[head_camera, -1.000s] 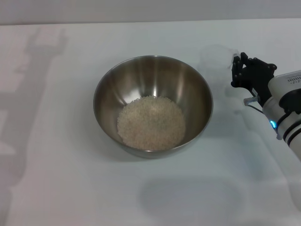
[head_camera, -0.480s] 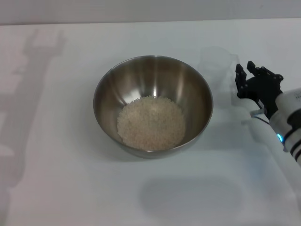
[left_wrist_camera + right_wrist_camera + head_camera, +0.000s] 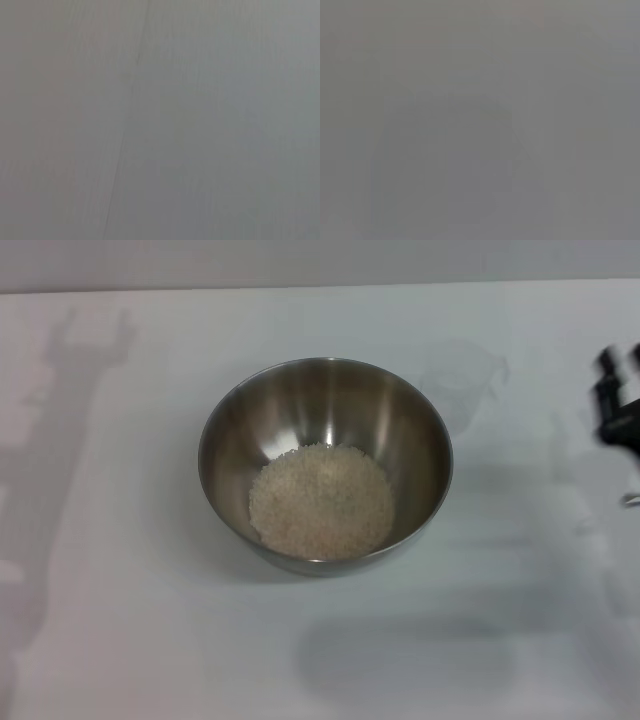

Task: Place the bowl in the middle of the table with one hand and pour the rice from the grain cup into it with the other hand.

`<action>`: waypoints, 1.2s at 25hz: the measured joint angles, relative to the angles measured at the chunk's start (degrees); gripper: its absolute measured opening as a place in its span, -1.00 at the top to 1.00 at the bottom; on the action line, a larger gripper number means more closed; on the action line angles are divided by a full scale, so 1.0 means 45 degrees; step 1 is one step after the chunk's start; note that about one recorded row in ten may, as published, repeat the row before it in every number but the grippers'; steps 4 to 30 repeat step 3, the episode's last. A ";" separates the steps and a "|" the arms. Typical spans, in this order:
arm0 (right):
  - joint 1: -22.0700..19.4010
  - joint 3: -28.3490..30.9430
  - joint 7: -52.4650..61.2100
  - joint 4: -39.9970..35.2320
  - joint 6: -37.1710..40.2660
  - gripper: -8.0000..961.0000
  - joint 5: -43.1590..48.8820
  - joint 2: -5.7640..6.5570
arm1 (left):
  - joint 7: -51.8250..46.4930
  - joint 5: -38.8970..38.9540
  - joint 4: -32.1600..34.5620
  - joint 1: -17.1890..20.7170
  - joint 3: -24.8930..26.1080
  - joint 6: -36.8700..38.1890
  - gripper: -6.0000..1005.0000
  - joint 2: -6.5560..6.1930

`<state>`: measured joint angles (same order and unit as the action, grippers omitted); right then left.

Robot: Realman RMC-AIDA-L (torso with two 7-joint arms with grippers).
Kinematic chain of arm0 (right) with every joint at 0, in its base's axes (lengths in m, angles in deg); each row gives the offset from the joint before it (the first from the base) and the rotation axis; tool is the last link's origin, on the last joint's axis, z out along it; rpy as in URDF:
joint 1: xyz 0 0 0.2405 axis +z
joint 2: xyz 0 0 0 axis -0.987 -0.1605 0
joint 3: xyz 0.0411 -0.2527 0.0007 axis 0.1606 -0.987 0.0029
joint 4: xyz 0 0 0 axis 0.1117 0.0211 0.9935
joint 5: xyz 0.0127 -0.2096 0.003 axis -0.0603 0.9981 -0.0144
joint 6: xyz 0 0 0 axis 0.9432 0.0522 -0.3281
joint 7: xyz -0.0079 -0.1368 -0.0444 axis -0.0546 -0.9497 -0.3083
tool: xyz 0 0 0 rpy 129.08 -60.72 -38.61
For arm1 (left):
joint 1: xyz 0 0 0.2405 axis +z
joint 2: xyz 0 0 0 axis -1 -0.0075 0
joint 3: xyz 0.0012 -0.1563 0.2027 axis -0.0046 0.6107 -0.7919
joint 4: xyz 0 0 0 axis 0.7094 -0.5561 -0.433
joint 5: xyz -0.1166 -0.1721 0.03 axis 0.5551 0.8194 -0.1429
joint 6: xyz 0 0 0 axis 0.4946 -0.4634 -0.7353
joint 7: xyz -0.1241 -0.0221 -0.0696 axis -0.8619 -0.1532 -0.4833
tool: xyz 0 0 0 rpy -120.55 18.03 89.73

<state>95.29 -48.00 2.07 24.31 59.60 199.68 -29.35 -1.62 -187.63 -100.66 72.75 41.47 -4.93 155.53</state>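
A: Head view: our right hand (image 3: 620,405) has pulled back to the counter's (image 3: 120,620) right edge, blurred, so we cannot tell how its fingers stand.

B: The cup (image 3: 462,375) stands alone, empty-looking, just right of the bowl (image 3: 325,462); the rice (image 3: 320,500) lies inside. A second ago the hand was beside the cup. We judge the pour done. The left hand is out of sight.

Even, bright light; soft arm shadows on worktop (image 3: 120,640). Glare inside bowl (image 3: 325,465). Right hand (image 3: 618,410) motion-blurred. Wrist views featureless grey.
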 joint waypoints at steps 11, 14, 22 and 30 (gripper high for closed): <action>0.0242 0.0864 0.0538 -0.0706 0.1189 0.46 -0.0014 0.0047 | 0.0008 -0.0002 0.0008 0.0020 -0.0020 0.0000 -0.45 0.0008; 0.0242 0.0864 0.0538 -0.0706 0.1189 0.46 -0.0014 0.0047 | 0.0008 -0.0002 0.0008 0.0020 -0.0020 0.0000 -0.45 0.0008; 0.0242 0.0864 0.0538 -0.0706 0.1189 0.46 -0.0014 0.0047 | 0.0008 -0.0002 0.0008 0.0020 -0.0020 0.0000 -0.45 0.0008; 0.0242 0.0864 0.0538 -0.0706 0.1189 0.46 -0.0014 0.0047 | 0.0008 -0.0002 0.0008 0.0020 -0.0020 0.0000 -0.45 0.0008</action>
